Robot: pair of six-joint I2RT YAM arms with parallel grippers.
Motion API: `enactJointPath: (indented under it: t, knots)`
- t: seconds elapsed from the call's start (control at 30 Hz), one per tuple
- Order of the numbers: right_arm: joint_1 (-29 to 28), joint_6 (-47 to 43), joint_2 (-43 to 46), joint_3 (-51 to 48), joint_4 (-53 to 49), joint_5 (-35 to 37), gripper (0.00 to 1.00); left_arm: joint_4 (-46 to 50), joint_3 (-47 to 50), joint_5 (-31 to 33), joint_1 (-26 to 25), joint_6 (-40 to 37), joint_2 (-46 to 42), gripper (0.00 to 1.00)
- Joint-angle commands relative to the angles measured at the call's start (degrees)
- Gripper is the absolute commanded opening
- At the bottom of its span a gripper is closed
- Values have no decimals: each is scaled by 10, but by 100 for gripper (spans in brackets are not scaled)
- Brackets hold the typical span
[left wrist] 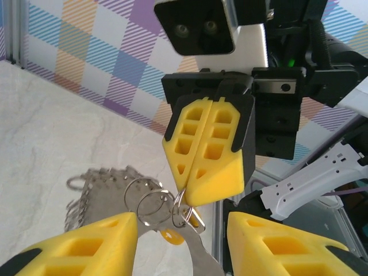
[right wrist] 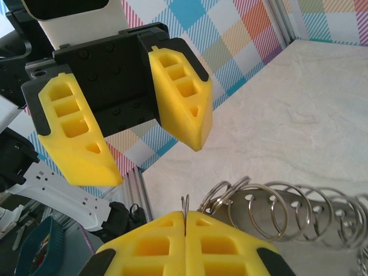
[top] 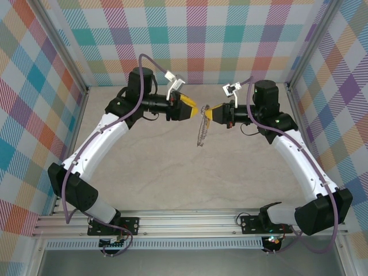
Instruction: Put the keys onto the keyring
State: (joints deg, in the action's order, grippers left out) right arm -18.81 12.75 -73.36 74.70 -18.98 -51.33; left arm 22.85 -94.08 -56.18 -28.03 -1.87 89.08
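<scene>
Marbled pale surface (top: pixel 172 172) under checked walls: at its middle the keyring (top: pixel 200 133), a beaded loop of small rings, dangles toward 6 o'clock from the right pincer (top: pixel 208 111), which is clamped on one thin ring at its very tips. At 9 o'clock of it the left pincer (top: pixel 197 109) stands part-open, gripping nothing, its pads (left wrist: pixel 98 247) flanking the rings and the tiny brass key (left wrist: pixel 171 236). Such a slight hold looks risky: an off-line closing or a tug could slip the ring free.

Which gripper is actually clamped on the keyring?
The right gripper: fingers shut on an end ring of the keyring. The left gripper stands open.
</scene>
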Motion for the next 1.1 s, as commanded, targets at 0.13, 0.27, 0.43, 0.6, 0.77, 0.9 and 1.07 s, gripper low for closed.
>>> enactJointPath:
  t: [0.13, 0.27, 0.43, 0.6, 0.77, 0.9, 1.07]
  knots:
    - [2, -9, 9, 0, 29, -24, 0, 23, -23, -43, 10, -19, 10, 41]
    - [2, 4, 9, -3, 49, -42, 0, 24, -24, -57, 10, -18, 15, 40]
    - [2, 24, 9, -10, 79, -70, 0, 15, -26, -72, 10, -9, 19, 39]
    - [2, 33, 7, -11, 93, -83, 0, -6, -25, -78, 7, 6, 24, 39]
    - [2, 41, 5, -15, 105, -87, 0, -14, -31, -81, 1, 13, 31, 38]
    - [2, 44, 4, -15, 110, -91, 0, -19, -37, -81, -5, 16, 36, 37]
    - [2, 44, 4, -17, 111, -91, 0, -25, -41, -80, -10, 20, 39, 37]
